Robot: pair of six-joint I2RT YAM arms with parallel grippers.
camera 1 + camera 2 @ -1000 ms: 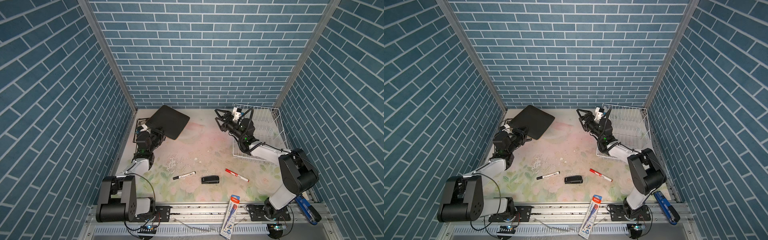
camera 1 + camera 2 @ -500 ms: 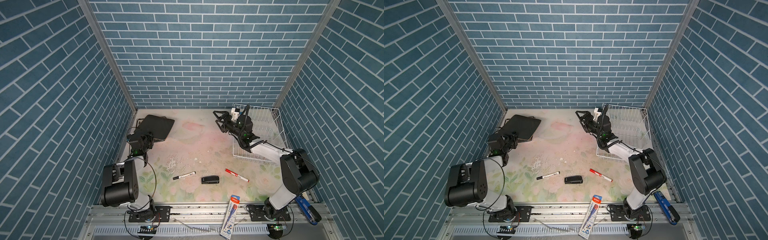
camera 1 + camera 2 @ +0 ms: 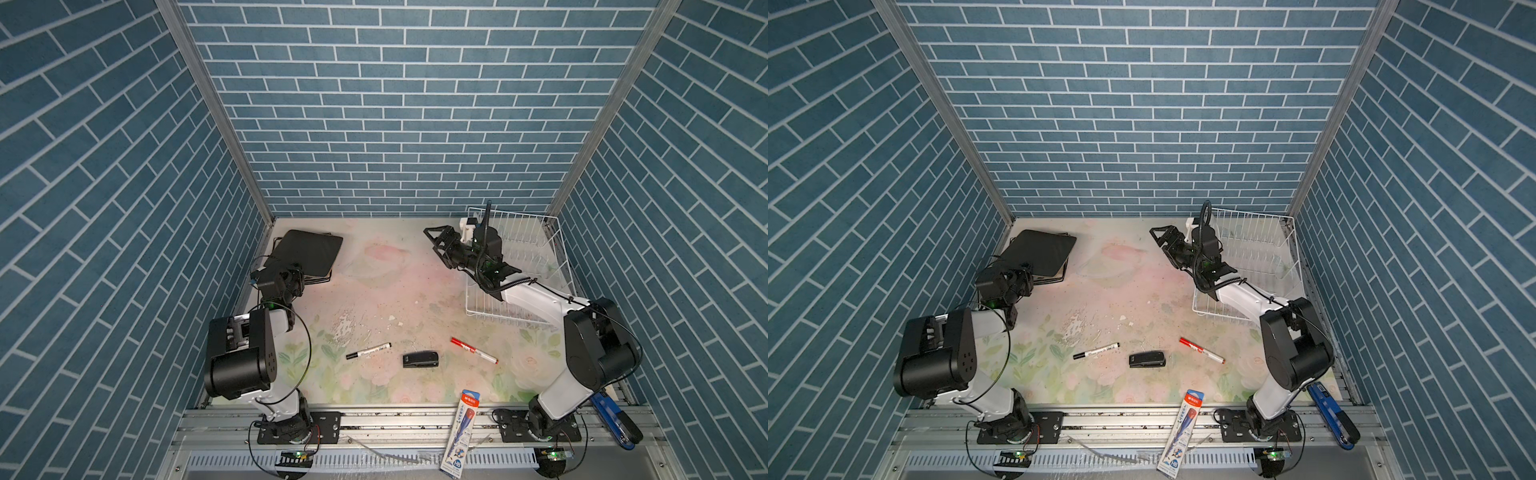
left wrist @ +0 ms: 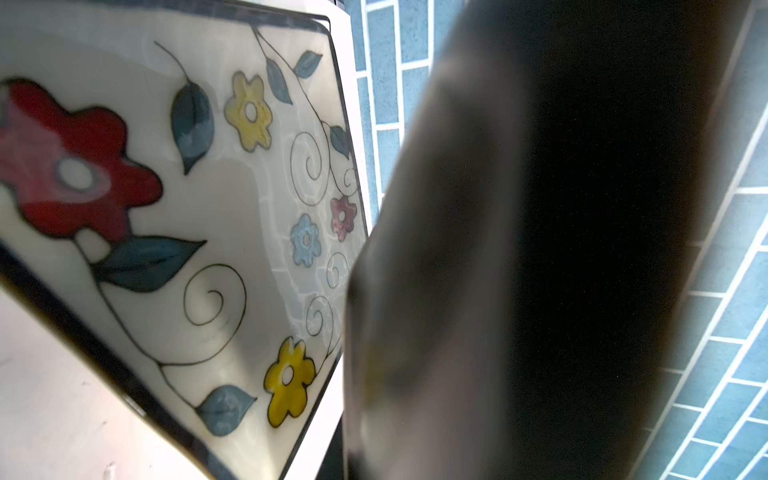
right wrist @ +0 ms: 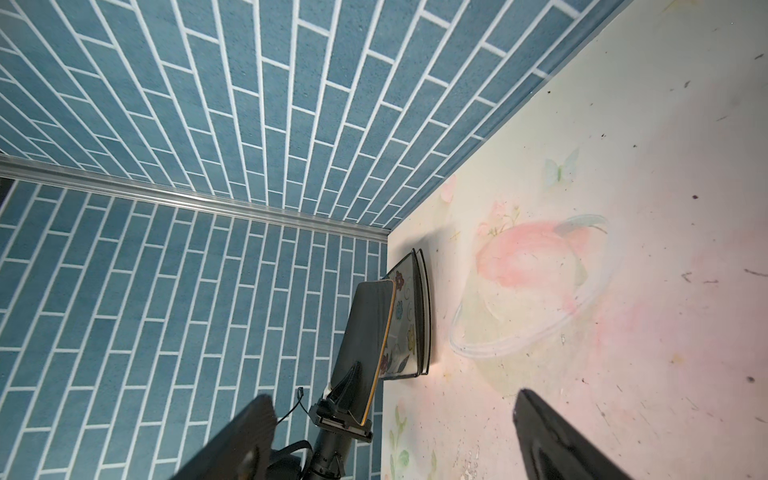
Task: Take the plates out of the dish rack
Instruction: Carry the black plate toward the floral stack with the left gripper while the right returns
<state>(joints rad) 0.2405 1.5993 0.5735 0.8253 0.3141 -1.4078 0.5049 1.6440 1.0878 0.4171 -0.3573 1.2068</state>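
Observation:
A matte black square plate [image 3: 309, 251] [image 3: 1040, 251] hangs tilted over a stack of plates in the far left corner. My left gripper [image 3: 291, 276] [image 3: 1017, 282] is shut on its near edge. In the right wrist view that black plate [image 5: 365, 332] leans above the flower-patterned plate [image 5: 405, 324], which tops the stack. The left wrist view shows the flower plate [image 4: 208, 208] close up beside the blurred black plate [image 4: 540, 249]. The white wire dish rack [image 3: 528, 239] [image 3: 1254, 241] stands at the far right with no plate showing in it. My right gripper [image 3: 436, 245] [image 5: 395, 397] is open and holds nothing, just left of the rack.
A black marker [image 3: 368, 350], a black stapler [image 3: 420, 359] and a red pen [image 3: 473, 356] lie on the flowered mat near the front. A pencil pack [image 3: 461, 432] rests on the front rail and a blue tool [image 3: 615, 419] lies at the front right. Brick walls close in three sides.
My left arm has drawn back to the left and lowered the black plate over the corner stack. The right gripper has stayed open beside the rack.

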